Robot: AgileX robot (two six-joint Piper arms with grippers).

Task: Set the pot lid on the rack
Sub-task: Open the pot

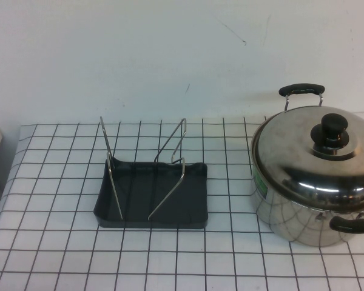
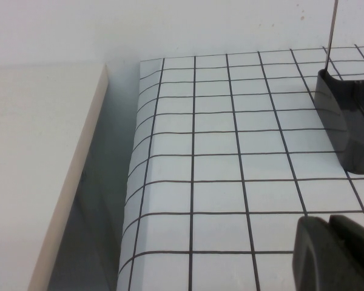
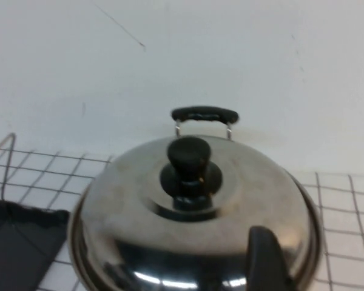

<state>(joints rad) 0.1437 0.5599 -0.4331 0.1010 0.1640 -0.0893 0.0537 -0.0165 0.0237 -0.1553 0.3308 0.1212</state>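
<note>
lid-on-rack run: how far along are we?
Nothing done yet: the lid sits on the pot and the rack holds nothing. In hand: the right pincer is beside the lid, knob ungripped. The left pincer is held back in front, well short of the rack. Left: grip the knob, lift, carry the lid over, stand it between the wires.

White black-gridded table point(image 1: 188, 254) – rack point(image 1: 151, 203) at centre, lidded pot point(image 1: 312, 200) well apart, right

The mirror-polished, black-knobbed steel pot lid point(image 1: 318, 154) is seated flat on the pot; the dark grey, wire-looped rectangular rack point(image 1: 151, 197) is set well apart.
</note>
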